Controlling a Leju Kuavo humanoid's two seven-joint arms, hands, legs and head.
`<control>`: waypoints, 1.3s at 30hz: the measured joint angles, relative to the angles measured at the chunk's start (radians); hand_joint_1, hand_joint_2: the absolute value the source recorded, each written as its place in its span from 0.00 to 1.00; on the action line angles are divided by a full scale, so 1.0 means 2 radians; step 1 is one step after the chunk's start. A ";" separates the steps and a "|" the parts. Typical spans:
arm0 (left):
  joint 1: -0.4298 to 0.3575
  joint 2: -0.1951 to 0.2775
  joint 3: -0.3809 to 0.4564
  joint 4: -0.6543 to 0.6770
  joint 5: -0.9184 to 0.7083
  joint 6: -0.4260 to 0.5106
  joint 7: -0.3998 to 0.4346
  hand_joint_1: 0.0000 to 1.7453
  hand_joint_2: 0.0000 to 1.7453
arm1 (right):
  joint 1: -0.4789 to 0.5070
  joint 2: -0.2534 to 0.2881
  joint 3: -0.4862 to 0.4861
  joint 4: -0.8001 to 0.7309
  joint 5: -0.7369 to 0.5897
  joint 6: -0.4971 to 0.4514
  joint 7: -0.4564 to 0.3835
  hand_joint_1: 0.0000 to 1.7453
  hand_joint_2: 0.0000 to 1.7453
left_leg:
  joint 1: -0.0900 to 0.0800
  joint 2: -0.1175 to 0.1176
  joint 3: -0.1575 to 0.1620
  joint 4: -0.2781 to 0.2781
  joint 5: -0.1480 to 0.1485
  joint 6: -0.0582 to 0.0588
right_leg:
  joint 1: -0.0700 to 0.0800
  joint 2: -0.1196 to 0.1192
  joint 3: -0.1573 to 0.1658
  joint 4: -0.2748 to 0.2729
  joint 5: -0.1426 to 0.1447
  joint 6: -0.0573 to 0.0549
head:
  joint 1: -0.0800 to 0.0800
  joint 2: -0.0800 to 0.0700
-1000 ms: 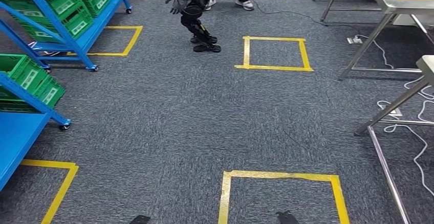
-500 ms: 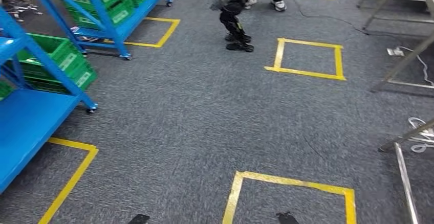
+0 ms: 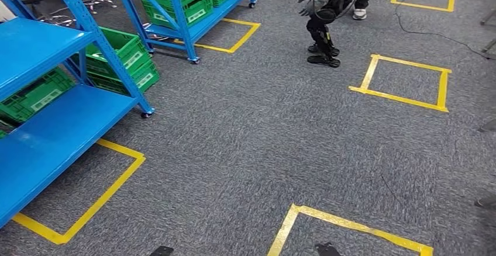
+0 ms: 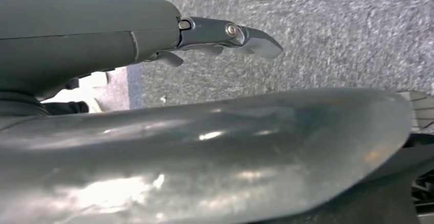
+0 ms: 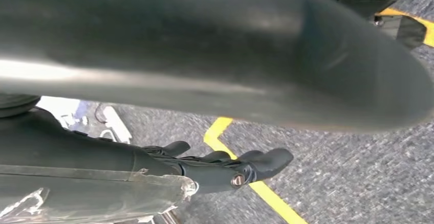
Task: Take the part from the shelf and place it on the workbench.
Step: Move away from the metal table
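Since the part likely sits in a green bin (image 3: pixel 120 57) on the blue shelf (image 3: pixel 52 127) at left, both the left hand (image 4: pixel 225 35) and right hand (image 5: pixel 225 170) hang empty, fingers loosely extended.

The shelf (image 3: pixel 52 116) is a blue metal rack with flat blue decks and slanted uprights, standing on small casters on the grey carpet at the left of the head view. Green crates (image 3: pixel 120 57) with white labels sit on its levels, some at the far end and one under the upper deck near the left edge.
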 joint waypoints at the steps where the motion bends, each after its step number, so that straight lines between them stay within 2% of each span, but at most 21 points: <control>1: 0.001 0.000 0.000 0.000 0.000 0.000 0.000 0.00 0.00 | -0.001 0.000 0.000 0.000 0.000 0.000 0.000 0.00 0.00 | 0.001 0.000 -0.001 -0.001 0.001 -0.003 | 0.000 -0.005 -0.001 -0.001 0.001 -0.004 | 0.000 0.000; 3: 0.002 0.000 0.000 0.000 0.000 0.000 0.000 0.00 0.00 | -0.001 0.000 0.000 0.000 0.002 0.000 0.000 0.00 0.00 | 0.000 0.016 -0.009 0.014 -0.011 -0.008 | 0.001 -0.015 0.000 -0.003 0.004 -0.011 | -0.002 0.000; 5: 0.000 0.000 0.000 0.000 0.000 0.000 0.000 0.00 0.00 | 0.000 0.000 -0.001 0.000 0.002 0.000 -0.001 0.00 0.00 | -0.001 0.041 -0.034 0.067 -0.041 -0.012 | 0.001 -0.027 0.000 -0.004 0.005 -0.015 | -0.006 0.000; 7: -0.001 0.000 0.000 0.000 0.000 0.000 0.000 0.00 0.00 | 0.001 0.000 -0.001 0.000 0.003 0.000 -0.001 0.00 0.00 | -0.001 0.049 -0.061 0.125 -0.065 -0.013 | 0.003 -0.041 -0.001 -0.004 0.004 -0.017 | -0.007 0.000; 8: 0.000 0.000 0.000 0.000 0.000 0.000 -0.001 0.00 0.00 | 0.002 -0.001 -0.001 0.000 0.003 0.000 0.000 0.00 0.00 | -0.001 0.050 -0.065 0.135 -0.065 -0.013 | 0.003 -0.047 -0.001 -0.004 0.004 -0.017 | -0.007 0.000; 10: 0.001 0.001 0.000 0.000 -0.001 0.000 -0.001 0.00 0.00 | 0.001 -0.001 -0.001 0.000 0.003 0.000 -0.001 0.00 0.00 | -0.002 0.054 -0.047 0.103 -0.040 -0.010 | 0.004 -0.059 0.000 -0.004 0.003 -0.017 | -0.007 0.000; 12: 0.000 0.001 -0.001 0.000 -0.001 0.000 -0.002 0.00 0.00 | 0.000 -0.001 -0.001 0.000 0.003 0.000 -0.001 0.00 0.00 | -0.006 0.075 -0.011 0.040 -0.013 -0.005 | 0.006 -0.069 0.001 -0.003 0.002 -0.015 | -0.008 0.000; 14: -0.002 0.001 -0.003 0.000 -0.001 0.000 -0.002 0.00 0.00 | 0.001 -0.001 -0.001 0.000 0.003 0.000 -0.001 0.00 0.00 | -0.009 0.089 0.006 0.004 -0.006 0.001 | 0.010 -0.079 0.002 -0.003 0.000 -0.010 | -0.007 0.000; 16: -0.001 0.000 -0.006 0.000 -0.001 0.001 -0.002 0.00 0.00 | 0.000 -0.001 -0.001 0.000 0.004 0.000 -0.001 0.00 0.00 | -0.009 0.082 0.006 -0.001 -0.007 0.007 | 0.011 -0.089 0.004 -0.004 -0.001 -0.006 | -0.007 0.000; 18: 0.001 0.000 -0.008 0.000 -0.001 0.001 -0.002 0.00 0.00 | -0.001 -0.001 -0.001 0.000 0.004 0.000 -0.002 0.00 0.00 | -0.006 0.072 0.006 -0.004 -0.005 0.012 | 0.010 -0.078 0.001 0.006 -0.010 0.000 | -0.005 0.000; 21: 0.000 0.000 -0.009 0.000 -0.001 0.001 -0.002 0.00 0.00 | -0.001 -0.001 -0.002 0.000 0.005 0.000 -0.002 0.00 0.00 | -0.003 0.055 0.006 -0.005 -0.003 0.017 | 0.007 -0.040 -0.036 0.088 -0.054 0.006 | -0.001 0.000; 23: 0.000 -0.001 -0.009 0.000 -0.001 0.001 -0.002 0.00 0.00 | 0.001 -0.001 -0.002 0.000 0.005 0.000 -0.002 0.00 0.00 | -0.003 0.043 0.006 -0.005 -0.003 0.018 | 0.007 -0.034 -0.060 0.135 -0.067 0.007 | 0.000 0.000; 25: 0.002 -0.001 -0.010 0.000 -0.001 0.001 -0.002 0.00 0.00 | 0.002 -0.001 -0.002 0.000 0.005 0.000 -0.002 0.00 0.00 | -0.002 0.030 0.006 -0.004 -0.002 0.017 | 0.006 -0.032 -0.053 0.115 -0.046 0.007 | 0.000 0.000; 28: 0.001 -0.001 -0.010 0.000 -0.001 0.000 -0.002 0.00 0.00 | 0.001 -0.001 -0.002 0.000 0.005 0.000 -0.002 0.00 0.00 | -0.002 0.011 0.005 -0.001 -0.001 0.010 | 0.000 -0.005 -0.008 0.019 -0.004 0.007 | 0.000 0.000; 30: 0.001 0.000 -0.010 0.000 -0.001 0.000 -0.002 0.00 0.00 | 0.000 -0.001 -0.002 0.000 0.005 0.000 -0.002 0.00 0.00 | -0.001 0.001 0.002 -0.001 0.001 0.003 | -0.001 0.005 0.002 -0.001 -0.002 0.002 | 0.000 0.000; 31: 0.001 0.000 -0.010 0.000 -0.001 0.001 -0.002 0.00 0.00 | 0.000 -0.001 -0.002 0.000 0.005 0.000 -0.002 0.00 0.00 | 0.000 -0.003 0.000 -0.002 0.002 0.000 | 0.000 0.001 0.003 -0.001 -0.001 -0.002 | 0.000 0.000; 32: 0.002 0.000 -0.010 0.000 -0.001 0.001 -0.002 0.00 0.00 | 0.000 -0.001 -0.002 0.000 0.005 0.000 -0.002 0.00 0.00 | 0.001 -0.003 -0.001 -0.003 0.003 -0.003 | 0.001 -0.004 0.003 -0.002 0.000 -0.005 | 0.000 0.000; 34: 0.002 0.000 -0.010 0.000 -0.001 0.002 -0.002 0.00 0.00 | 0.000 -0.001 -0.002 0.000 0.005 0.000 -0.003 0.00 0.00 | 0.000 0.016 -0.011 0.017 -0.011 -0.007 | 0.000 -0.015 0.003 -0.004 0.003 -0.012 | -0.004 0.000; 36: 0.001 0.000 -0.011 0.000 -0.001 0.002 -0.002 0.00 0.00 | 0.002 -0.001 -0.003 0.000 0.006 0.000 -0.003 0.00 0.00 | -0.002 0.042 -0.038 0.073 -0.042 -0.011 | 0.001 -0.028 0.003 -0.005 0.003 -0.016 | -0.008 0.000; 37: 0.000 -0.001 -0.011 0.000 -0.001 0.002 -0.002 0.00 0.00 | 0.003 -0.002 -0.003 0.000 0.006 0.000 -0.003 0.00 0.00 | -0.001 0.046 -0.053 0.105 -0.056 -0.012 | 0.002 -0.036 0.003 -0.005 0.002 -0.017 | -0.008 0.000; 39: 0.001 0.000 -0.011 0.000 0.000 0.002 -0.001 0.00 0.00 | 0.004 -0.002 -0.003 0.000 0.007 0.000 -0.002 0.00 0.00 | -0.001 0.050 -0.066 0.133 -0.059 -0.012 | 0.003 -0.049 0.003 -0.005 0.001 -0.018 | -0.008 0.000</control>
